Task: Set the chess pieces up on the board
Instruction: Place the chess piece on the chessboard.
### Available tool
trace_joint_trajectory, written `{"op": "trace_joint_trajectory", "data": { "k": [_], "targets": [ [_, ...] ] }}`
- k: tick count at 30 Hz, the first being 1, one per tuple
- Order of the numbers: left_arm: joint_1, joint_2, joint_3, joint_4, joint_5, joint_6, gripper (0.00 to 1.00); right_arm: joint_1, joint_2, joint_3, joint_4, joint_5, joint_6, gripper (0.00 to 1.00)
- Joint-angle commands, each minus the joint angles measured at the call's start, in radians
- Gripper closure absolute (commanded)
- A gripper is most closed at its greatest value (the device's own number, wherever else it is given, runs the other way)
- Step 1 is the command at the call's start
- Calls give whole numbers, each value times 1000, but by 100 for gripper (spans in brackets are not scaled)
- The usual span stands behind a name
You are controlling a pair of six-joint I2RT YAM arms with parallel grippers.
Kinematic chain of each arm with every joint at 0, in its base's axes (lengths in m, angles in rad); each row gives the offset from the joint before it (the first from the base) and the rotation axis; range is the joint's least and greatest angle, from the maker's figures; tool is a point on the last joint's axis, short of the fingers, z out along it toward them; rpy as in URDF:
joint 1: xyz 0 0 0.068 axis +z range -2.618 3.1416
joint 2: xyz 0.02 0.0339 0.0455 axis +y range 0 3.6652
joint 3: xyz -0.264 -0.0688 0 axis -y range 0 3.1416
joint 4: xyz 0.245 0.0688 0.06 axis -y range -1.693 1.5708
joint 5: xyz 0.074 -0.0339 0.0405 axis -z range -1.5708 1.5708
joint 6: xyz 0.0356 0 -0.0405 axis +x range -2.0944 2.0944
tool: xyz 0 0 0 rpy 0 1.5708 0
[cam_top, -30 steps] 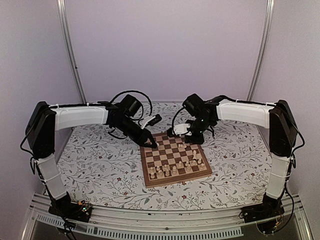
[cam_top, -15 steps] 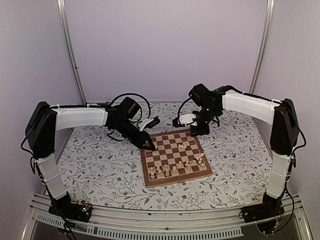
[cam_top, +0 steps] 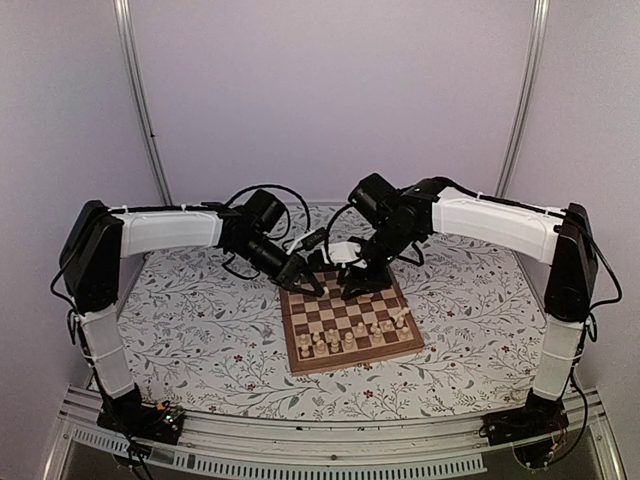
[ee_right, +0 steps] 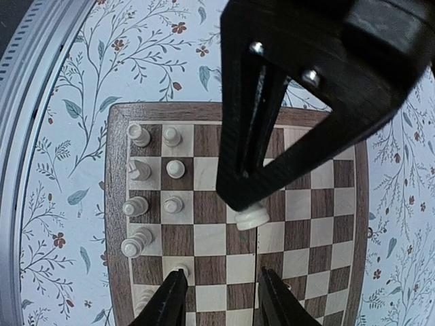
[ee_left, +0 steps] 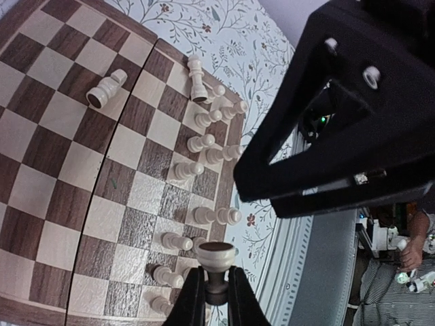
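The board (cam_top: 345, 305) lies mid-table on the floral cloth. Cream chess pieces (cam_top: 352, 337) stand in two rows along its near edge. My left gripper (cam_top: 311, 287) hovers over the board's far left corner. In the left wrist view it (ee_left: 216, 274) is shut on one chess piece (ee_left: 216, 257), held by its stem, and another piece (ee_left: 107, 88) lies toppled on the board (ee_left: 54, 170). My right gripper (cam_top: 350, 285) hangs over the far side, next to the left one. In the right wrist view it (ee_right: 221, 297) is open and holds nothing above the board (ee_right: 211, 234).
The left gripper's black body (ee_right: 306, 102) fills the top of the right wrist view. The right gripper's body (ee_left: 340, 115) looms close in the left wrist view. Floral cloth (cam_top: 200, 320) surrounds the board. A metal rail (cam_top: 300, 445) runs along the near edge.
My right gripper was shut near the board's far right corner. It lifted, opened and swung left over the far squares, close to the left gripper. The left gripper shifted slightly, still gripping its piece.
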Motion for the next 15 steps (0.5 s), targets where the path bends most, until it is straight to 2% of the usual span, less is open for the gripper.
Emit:
{"op": "trace_joint_trajectory", "data": {
  "k": [1, 10, 15],
  "targets": [
    [11, 16, 25, 17, 93, -33, 96, 26, 1, 13, 56, 51, -6, 59],
    [7, 42, 51, 18, 148, -50, 95, 89, 8, -2, 111, 136, -4, 58],
    [5, 45, 51, 21, 150, -53, 95, 103, 9, -18, 114, 147, -12, 63]
  ]
}}
